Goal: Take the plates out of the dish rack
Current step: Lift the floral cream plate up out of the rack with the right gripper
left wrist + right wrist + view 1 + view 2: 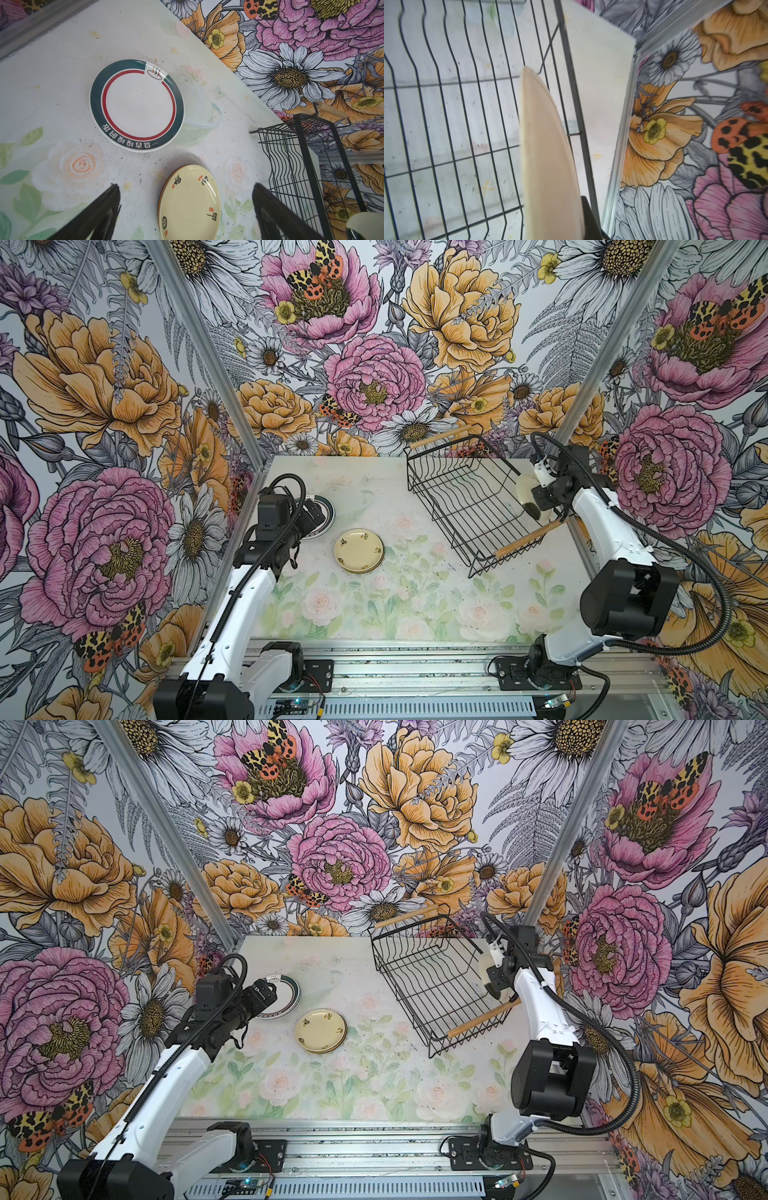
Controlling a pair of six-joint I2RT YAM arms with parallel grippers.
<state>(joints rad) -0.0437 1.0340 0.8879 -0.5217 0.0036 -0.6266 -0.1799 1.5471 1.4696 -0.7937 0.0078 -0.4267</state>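
Note:
The black wire dish rack (469, 497) (432, 977) stands at the back right with wooden handles; no plate stands in its slots. My right gripper (540, 495) is shut on a cream plate (527, 491) (484, 969) (546, 155), held on edge over the rack's right side. One dark finger (588, 216) shows beside the plate. A white plate with a teal rim (329, 514) (137, 104) lies flat at the left. A stack of cream plates (359, 549) (321, 1036) (189, 203) lies beside it. My left gripper (186, 186) (313, 514) hangs open above these, holding nothing.
The table (415, 605) has a pale rose print. Floral walls and metal posts (208, 348) close in the left, back and right sides. The rack sits skewed, its near handle (528, 539) pointing toward the right arm.

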